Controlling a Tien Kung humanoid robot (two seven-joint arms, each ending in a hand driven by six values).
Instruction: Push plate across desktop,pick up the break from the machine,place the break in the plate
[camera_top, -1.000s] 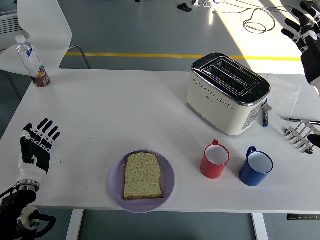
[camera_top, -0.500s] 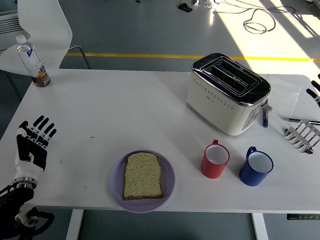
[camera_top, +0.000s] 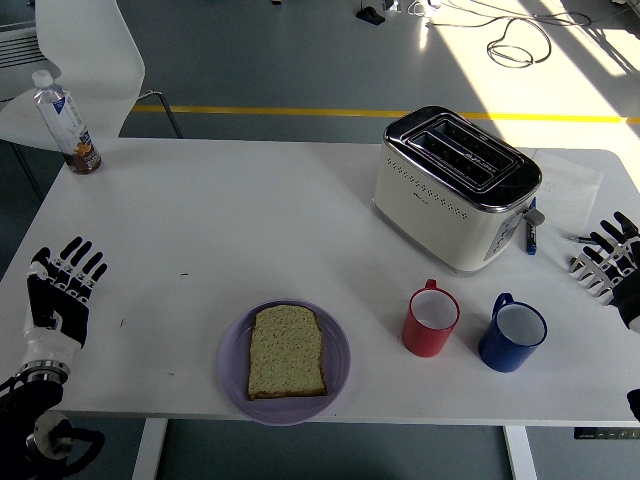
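Since a moment ago the right hand (camera_top: 618, 262) has dropped to the table's right edge, fingers spread and empty, over a metal rack it mostly hides; its arm is cut off by the frame. Left hand (camera_top: 58, 292) has slid slightly nearer at the left edge, fingers open, holding nothing. Bread (camera_top: 286, 351) lies flat on the plate (camera_top: 335, 362) near the front edge, left of two mugs. Toaster (camera_top: 456, 186) stands behind, slots dark.

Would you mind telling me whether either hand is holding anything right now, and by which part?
Nothing is held. The left hand and right hand are both open at the table edges; the bread slice lies on the purple plate.
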